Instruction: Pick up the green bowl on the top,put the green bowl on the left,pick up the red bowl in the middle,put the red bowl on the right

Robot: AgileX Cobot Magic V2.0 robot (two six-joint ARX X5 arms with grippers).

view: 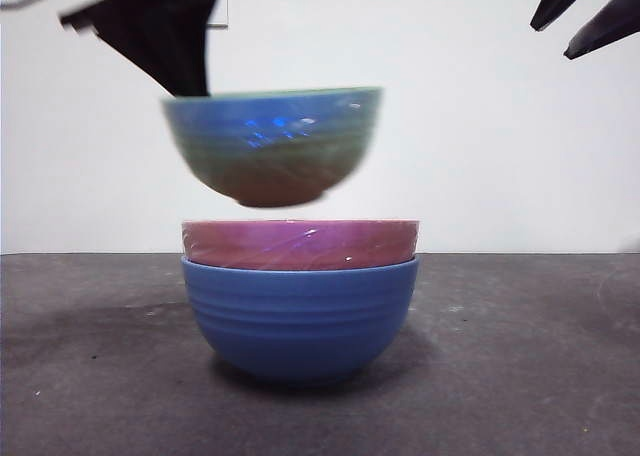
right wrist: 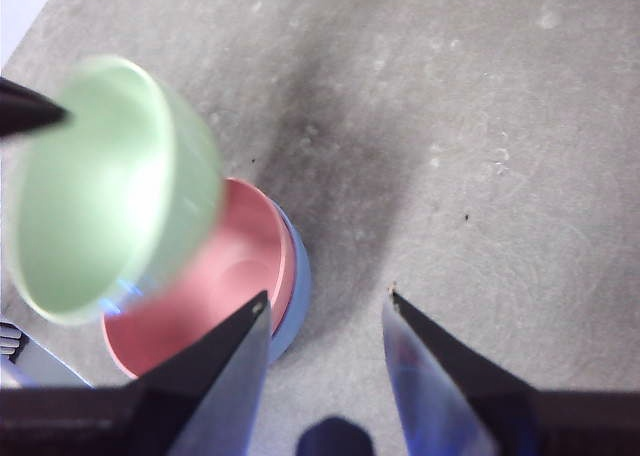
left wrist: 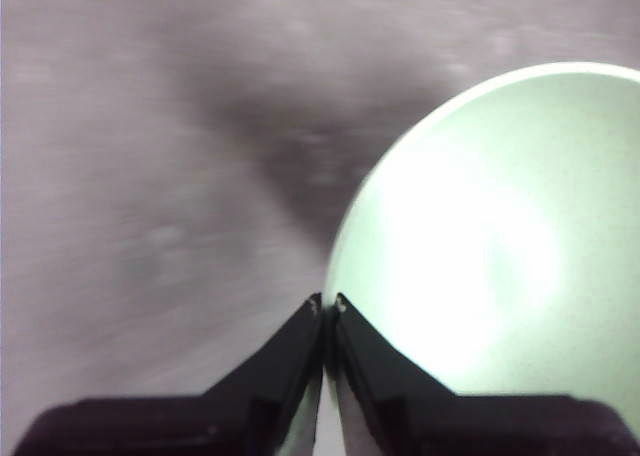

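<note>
The green bowl (view: 272, 141) hangs in the air above the stack, tilted a little. My left gripper (left wrist: 327, 304) is shut on its rim at the left side; in the front view the dark arm (view: 165, 26) comes down from the top left. The bowl's pale inside fills the right part of the left wrist view (left wrist: 500, 236) and shows blurred in the right wrist view (right wrist: 100, 186). The red bowl (view: 300, 243) sits nested in the blue bowl (view: 300, 316) on the table. My right gripper (right wrist: 328, 301) is open and empty, high above the table beside the stack (right wrist: 240, 266).
The dark grey table (view: 520, 356) stretches to both sides of the stack. The right arm's black tips (view: 590, 11) show at the top right corner of the front view. A white wall stands behind.
</note>
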